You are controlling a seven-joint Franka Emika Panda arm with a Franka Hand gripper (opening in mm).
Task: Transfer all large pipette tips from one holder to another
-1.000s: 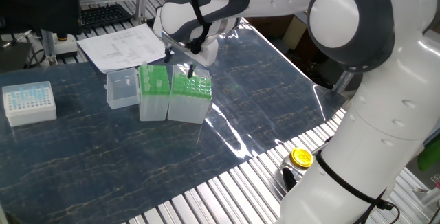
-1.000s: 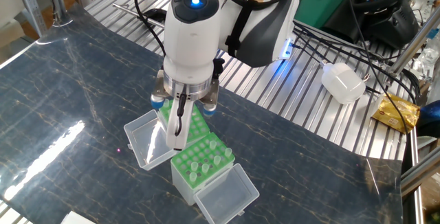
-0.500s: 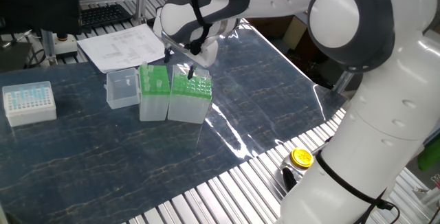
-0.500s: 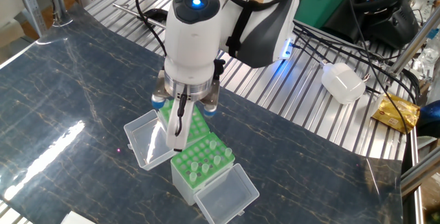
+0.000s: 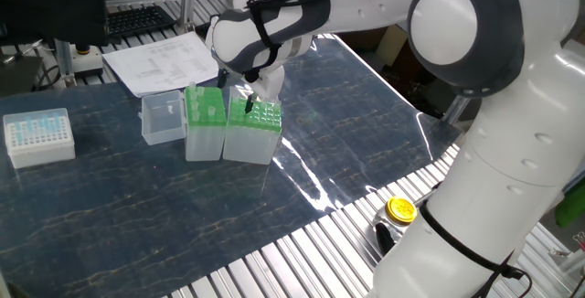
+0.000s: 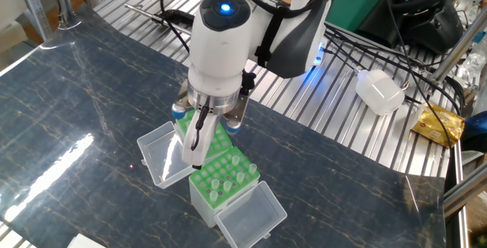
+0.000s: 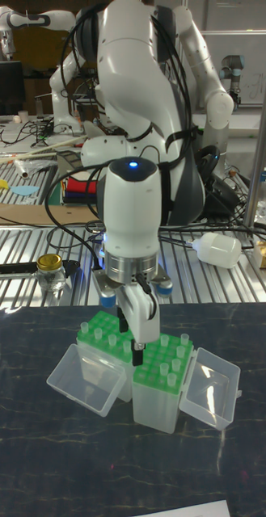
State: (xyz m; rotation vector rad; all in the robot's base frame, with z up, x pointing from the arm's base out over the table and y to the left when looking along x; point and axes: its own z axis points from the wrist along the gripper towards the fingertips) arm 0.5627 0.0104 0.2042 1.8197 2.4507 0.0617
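Note:
Two green-topped boxes stand side by side. The wider holder (image 5: pixel 258 135) (image 6: pixel 221 137) (image 7: pixel 100 346) is on the robot's side. The narrower, taller box (image 5: pixel 203 124) (image 6: pixel 225 183) (image 7: pixel 160 384) touches it. Several large pipette tips (image 6: pixel 229 169) (image 7: pixel 178 343) stand in the narrow rack, and a few more tips (image 7: pixel 111 340) stand in the wide grid. My gripper (image 5: pixel 249 104) (image 6: pixel 195 157) (image 7: pixel 138 347) points down over the seam between the boxes. Its fingers are wide open, just above the green tops. I cannot make out a tip between them.
The boxes' clear hinged lids (image 6: pixel 162 154) (image 6: pixel 251 214) lie open beside them. A white box of pale-blue tips (image 5: pixel 38 136) sits far left, papers (image 5: pixel 160 60) behind. A yellow-capped jar (image 5: pixel 400 210) and a white bottle (image 6: pixel 380 90) rest on the metal rollers.
The hand has swung slightly and the fingertips have dropped and shifted a little toward the narrow box. The boxes and tips have not moved.

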